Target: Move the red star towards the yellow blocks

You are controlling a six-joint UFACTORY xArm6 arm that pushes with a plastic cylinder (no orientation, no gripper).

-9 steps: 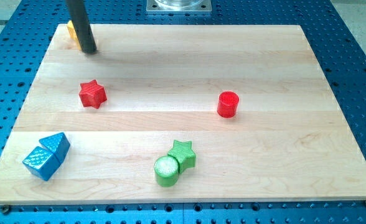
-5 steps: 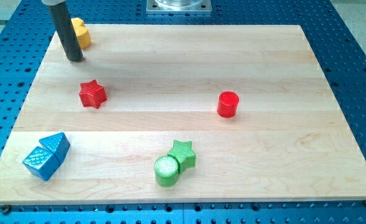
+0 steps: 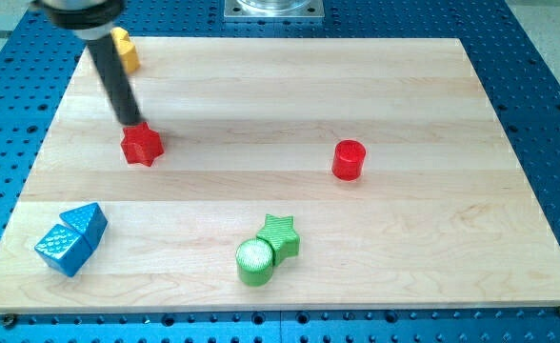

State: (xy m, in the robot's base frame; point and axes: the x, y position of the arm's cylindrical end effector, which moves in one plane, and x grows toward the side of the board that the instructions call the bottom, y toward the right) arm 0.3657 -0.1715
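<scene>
The red star (image 3: 142, 145) lies on the wooden board (image 3: 280, 95) at the view's left, a little above the middle. My tip (image 3: 131, 123) stands just above the star's top edge, touching or nearly touching it. The yellow blocks (image 3: 123, 50) sit at the board's top left corner, partly hidden behind the rod; their shape cannot be made out.
A red cylinder (image 3: 350, 159) stands right of centre. A green star (image 3: 280, 236) and a green cylinder (image 3: 254, 261) touch near the bottom middle. Two blue blocks (image 3: 70, 238) sit together at the bottom left.
My tip has moved from beside the yellow blocks down the view's left side to the red star's top edge. No block has visibly moved.
</scene>
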